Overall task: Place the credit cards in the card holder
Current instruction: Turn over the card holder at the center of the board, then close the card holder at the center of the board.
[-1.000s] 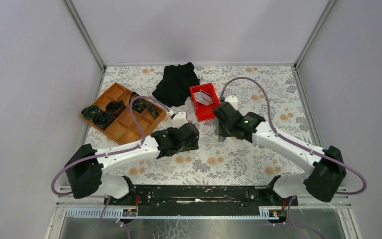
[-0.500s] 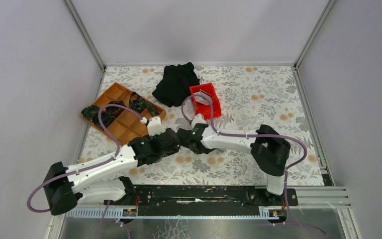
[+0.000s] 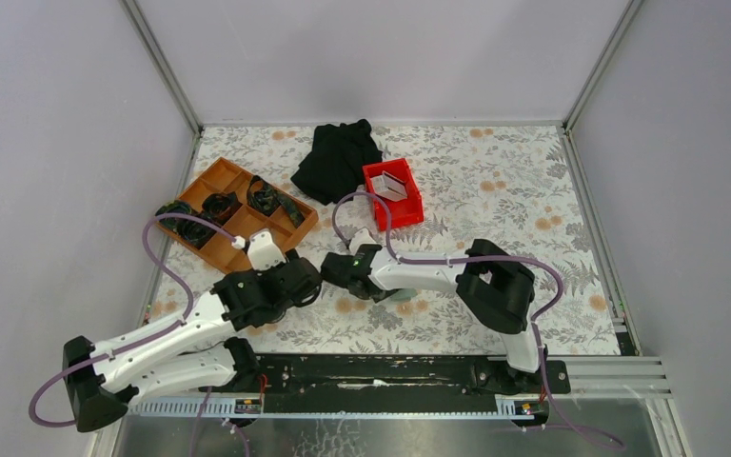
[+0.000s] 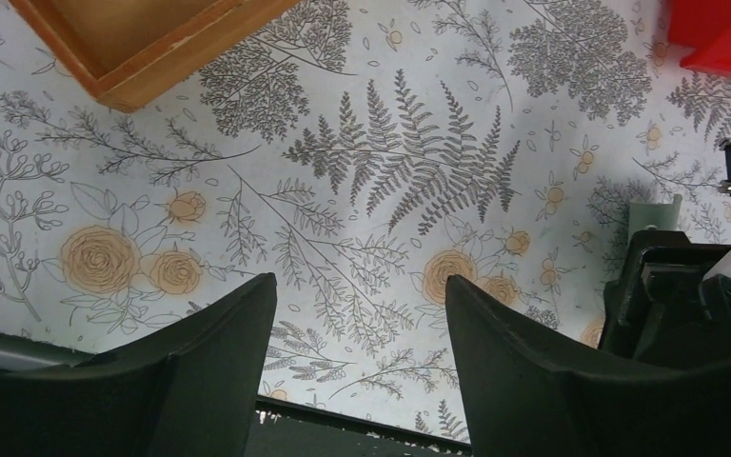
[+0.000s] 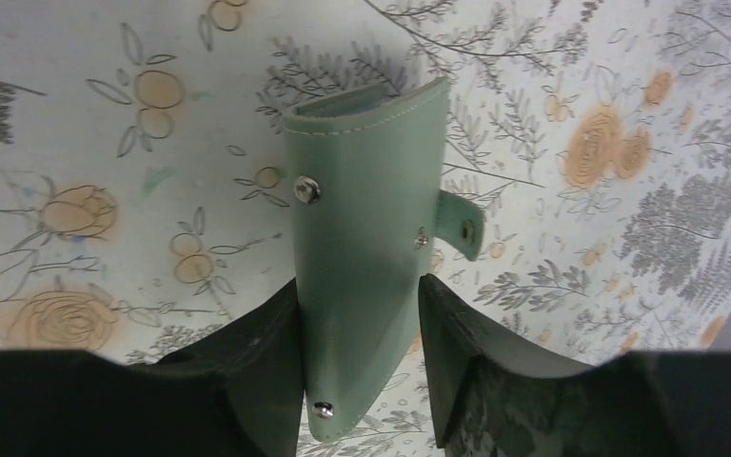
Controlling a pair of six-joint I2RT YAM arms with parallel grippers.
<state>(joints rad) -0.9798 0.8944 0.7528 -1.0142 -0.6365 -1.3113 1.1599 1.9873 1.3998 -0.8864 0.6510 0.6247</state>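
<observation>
The card holder (image 5: 362, 209) was lodged between the right gripper's (image 5: 360, 290) 2 fingers, whether clamped or freed could not be told, likely placed beside the spread, empty left gripper (image 4: 357, 295) for opening, while the credit cards (image 3: 392, 186) were left in the red bin (image 3: 409, 207).

The left gripper (image 4: 359, 286) gapes; right gripper (image 5: 357, 290) seemingly parted.
</observation>
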